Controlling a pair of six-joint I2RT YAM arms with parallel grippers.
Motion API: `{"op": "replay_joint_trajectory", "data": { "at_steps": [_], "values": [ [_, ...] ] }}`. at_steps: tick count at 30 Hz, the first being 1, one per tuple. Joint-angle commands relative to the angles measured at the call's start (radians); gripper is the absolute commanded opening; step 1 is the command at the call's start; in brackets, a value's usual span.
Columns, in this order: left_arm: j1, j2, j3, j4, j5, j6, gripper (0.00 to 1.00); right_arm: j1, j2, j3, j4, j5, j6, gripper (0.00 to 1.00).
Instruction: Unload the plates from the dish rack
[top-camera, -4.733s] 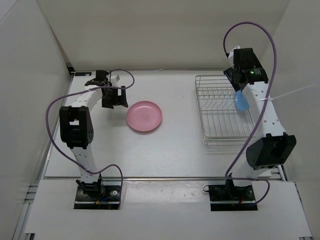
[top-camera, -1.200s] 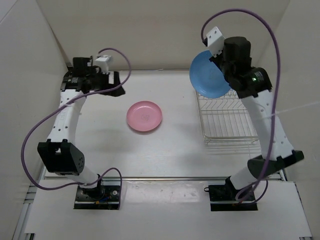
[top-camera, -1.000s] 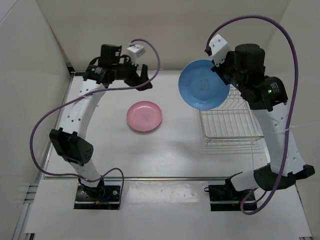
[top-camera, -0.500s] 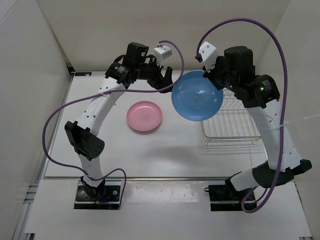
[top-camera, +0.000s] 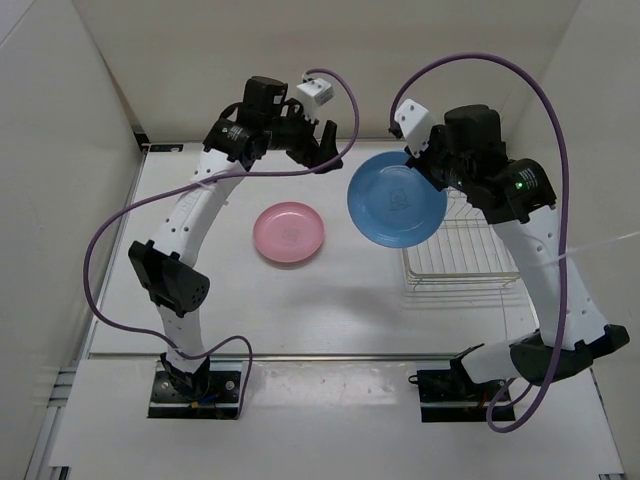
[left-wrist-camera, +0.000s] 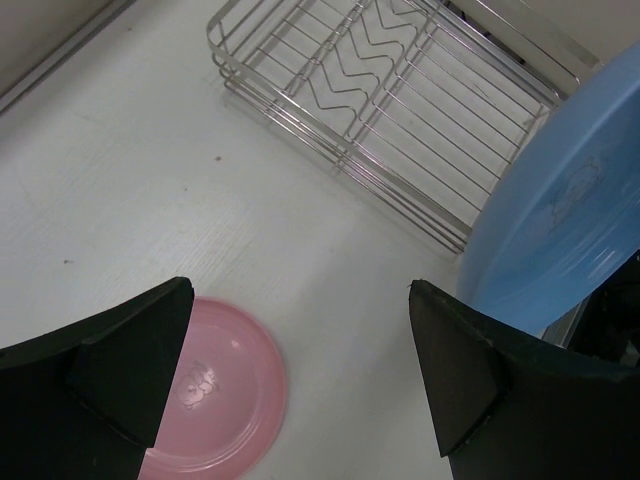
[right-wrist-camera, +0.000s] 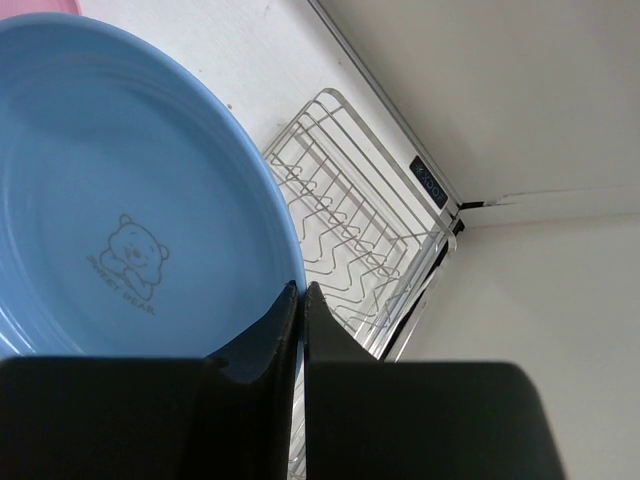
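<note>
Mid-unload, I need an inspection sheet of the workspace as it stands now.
Surface: white table, a few tiny specks.
Job's things: round pink plastic plate lies flat on the table; round light blue plastic plate is held tilted in the air; silver wire dish rack shows no plate.
Clutter: nothing seen.
Grippers: right gripper shut on the blue plate's rim; left gripper open, empty, beside that plate.
Cables: purple cables loop above both arms.
Surroundings: white walls on three sides.

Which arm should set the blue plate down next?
Left. The right gripper is shut on the blue plate's rim, out of the rack; the left gripper is open and empty, moving in to take it.
</note>
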Motion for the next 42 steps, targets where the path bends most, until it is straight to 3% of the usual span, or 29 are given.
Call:
{"op": "replay_joint_trajectory", "data": {
  "at_steps": [1, 21, 26, 37, 40, 42],
  "values": [
    [0.017, -0.044, 0.031, 0.012, 0.0, 0.007, 1.0, -0.005, -0.032, -0.007, 0.088, 0.017, -0.024, 0.0],
    [-0.075, -0.093, -0.038, 0.003, 0.055, -0.022, 1.0, -0.005, 0.037, 0.019, 0.181, 0.026, -0.014, 0.0],
    [-0.075, -0.083, -0.038, 0.003, 0.055, -0.022, 0.85, -0.005, 0.037, 0.037, 0.163, 0.017, -0.003, 0.0],
    [-0.075, -0.027, 0.01, 0.021, 0.095, -0.031, 0.83, -0.005, 0.037, 0.077, 0.14, -0.012, 0.038, 0.0],
    [-0.075, -0.018, 0.02, 0.03, 0.095, -0.04, 0.71, -0.005, 0.037, 0.077, 0.129, -0.021, 0.048, 0.0],
    [-0.075, -0.009, 0.021, 0.031, 0.095, -0.04, 0.52, -0.005, 0.037, 0.077, 0.129, -0.021, 0.048, 0.0]
  ]
}}
